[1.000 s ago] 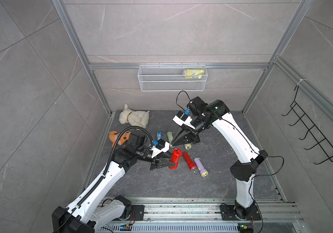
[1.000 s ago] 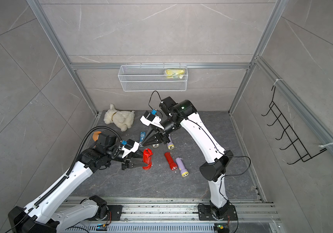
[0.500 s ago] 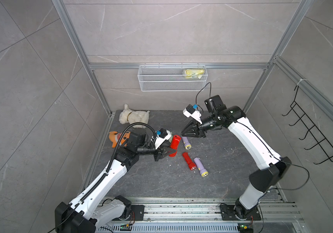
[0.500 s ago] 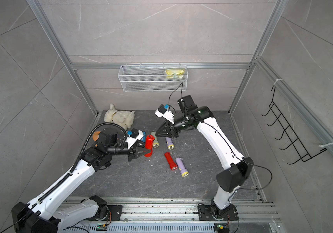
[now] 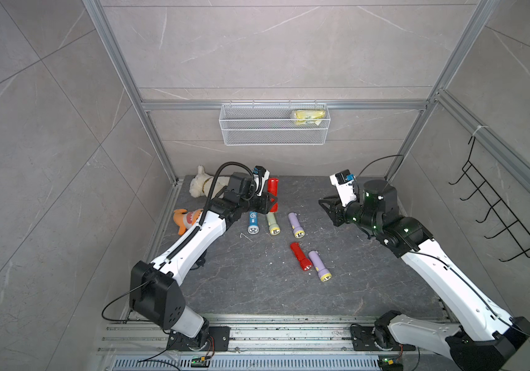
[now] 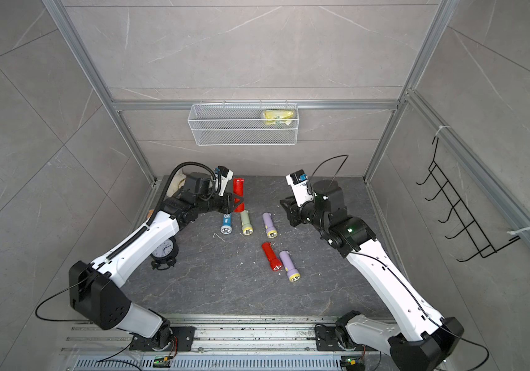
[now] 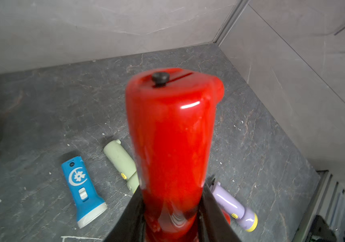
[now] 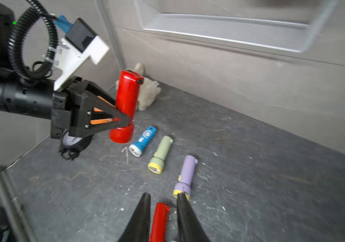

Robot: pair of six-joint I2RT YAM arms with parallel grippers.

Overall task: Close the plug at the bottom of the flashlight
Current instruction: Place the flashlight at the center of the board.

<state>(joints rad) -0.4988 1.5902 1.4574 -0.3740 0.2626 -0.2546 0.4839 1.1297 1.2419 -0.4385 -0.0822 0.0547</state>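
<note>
six flashlights: one red flashlight in the left gripper; on the floor near that gripper one blue flashlight, one green flashlight, one purple flashlight; farther from it a second red flashlight and a second purple flashlight. behind it one white plush toy and one orange plush toy. one clock, one wire basket, one yellow packet.

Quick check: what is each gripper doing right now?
Left gripper: closed, holding the red flashlight upright.
Right gripper: slightly open, holding nothing.
</note>
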